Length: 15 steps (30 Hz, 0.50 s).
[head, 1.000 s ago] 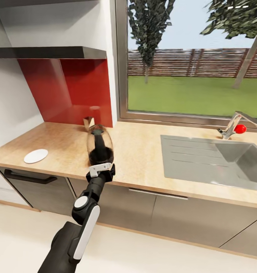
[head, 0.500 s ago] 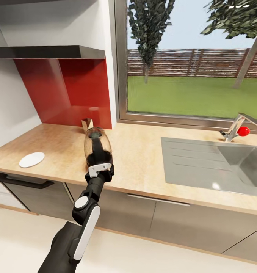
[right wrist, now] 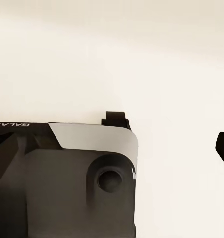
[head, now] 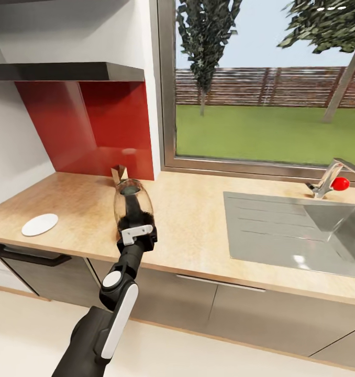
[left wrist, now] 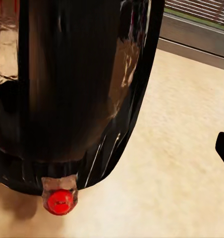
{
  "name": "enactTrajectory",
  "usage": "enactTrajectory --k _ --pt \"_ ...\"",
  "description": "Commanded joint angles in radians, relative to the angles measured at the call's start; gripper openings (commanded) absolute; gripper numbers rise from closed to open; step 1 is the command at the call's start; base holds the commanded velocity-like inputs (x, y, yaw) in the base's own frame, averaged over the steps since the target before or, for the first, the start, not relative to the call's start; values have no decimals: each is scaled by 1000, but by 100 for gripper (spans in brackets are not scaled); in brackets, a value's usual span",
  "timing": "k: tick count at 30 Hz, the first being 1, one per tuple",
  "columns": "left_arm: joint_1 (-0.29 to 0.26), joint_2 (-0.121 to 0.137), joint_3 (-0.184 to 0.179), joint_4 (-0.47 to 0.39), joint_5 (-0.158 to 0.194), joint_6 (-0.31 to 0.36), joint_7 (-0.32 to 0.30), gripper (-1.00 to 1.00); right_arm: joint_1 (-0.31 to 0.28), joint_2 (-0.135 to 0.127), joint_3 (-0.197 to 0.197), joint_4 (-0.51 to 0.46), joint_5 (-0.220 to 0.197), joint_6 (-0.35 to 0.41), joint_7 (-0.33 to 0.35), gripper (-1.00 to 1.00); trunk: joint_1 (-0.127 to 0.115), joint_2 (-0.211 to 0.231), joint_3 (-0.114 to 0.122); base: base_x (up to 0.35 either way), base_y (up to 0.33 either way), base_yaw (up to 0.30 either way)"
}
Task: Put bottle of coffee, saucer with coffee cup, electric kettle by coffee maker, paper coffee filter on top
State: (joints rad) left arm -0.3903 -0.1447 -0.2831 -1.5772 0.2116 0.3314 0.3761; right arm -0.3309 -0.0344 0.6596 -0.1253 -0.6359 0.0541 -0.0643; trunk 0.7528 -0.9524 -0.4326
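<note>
Clear domed glass electric kettle [head: 133, 208] with black handle stands in front of my open, empty left gripper [head: 136, 234] on the beige wood-grain countertop [head: 198, 220]; round white saucer [head: 40, 224] lies well apart. Kettle unplaced; most steps remain.

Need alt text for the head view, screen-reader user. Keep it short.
The robot's open, empty left gripper is at a clear electric kettle standing on the beige kitchen countertop, in front of a red backsplash. A white saucer lies to its left near the counter's front edge; a steel sink with a red-knobbed tap sits at right under a garden window.
</note>
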Motion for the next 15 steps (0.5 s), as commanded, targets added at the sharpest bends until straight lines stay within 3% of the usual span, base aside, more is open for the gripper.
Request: enactTrajectory --k 1,15 --pt "-1 0 -1 -1 9 3 9 100 0 -1 9 -4 -7 6 -6 100 0 -1 -1 5 0 0" --pt "-1 1 1 -2 9 -2 11 100 0 -1 9 -4 -7 6 -6 100 0 -1 -1 1 0 0"
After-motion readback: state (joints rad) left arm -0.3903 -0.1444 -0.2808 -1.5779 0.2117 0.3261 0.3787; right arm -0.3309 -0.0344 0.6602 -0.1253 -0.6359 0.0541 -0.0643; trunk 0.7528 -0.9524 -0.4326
